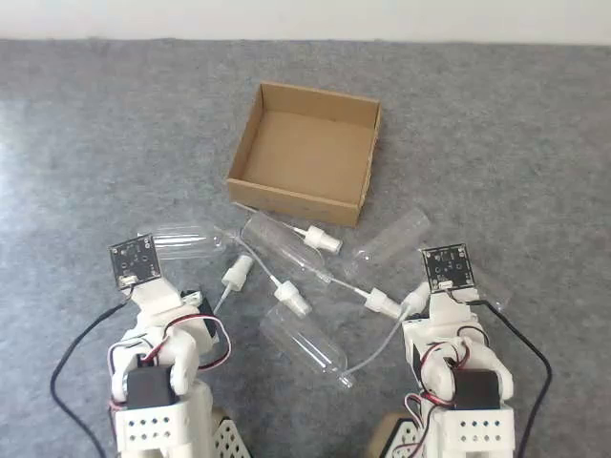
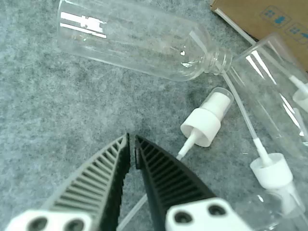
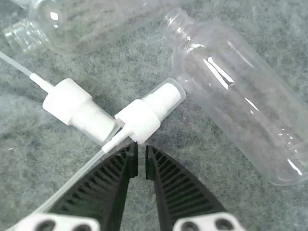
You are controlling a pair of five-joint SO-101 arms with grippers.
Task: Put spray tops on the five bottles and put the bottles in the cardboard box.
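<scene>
Several clear, capless plastic bottles lie on the grey carpet in front of the cardboard box (image 1: 305,153). One bottle (image 2: 139,41) rests just beyond my left gripper (image 2: 132,140), whose fingers are shut with nothing between them. A white spray top (image 2: 204,122) lies a little to the side of those tips, its tube trailing past them. My right gripper (image 3: 141,150) is also shut and holds nothing. Its tips sit right behind a spray top (image 3: 147,115), with a second spray top (image 3: 77,108) alongside. Another bottle (image 3: 236,94) lies beside these.
The box is open-topped, with nothing inside it. More bottles (image 1: 277,243) (image 1: 305,342) (image 1: 391,237) and loose spray tops (image 1: 325,239) (image 1: 293,299) with long thin tubes lie scattered between the two arms. Bare carpet spreads to both sides.
</scene>
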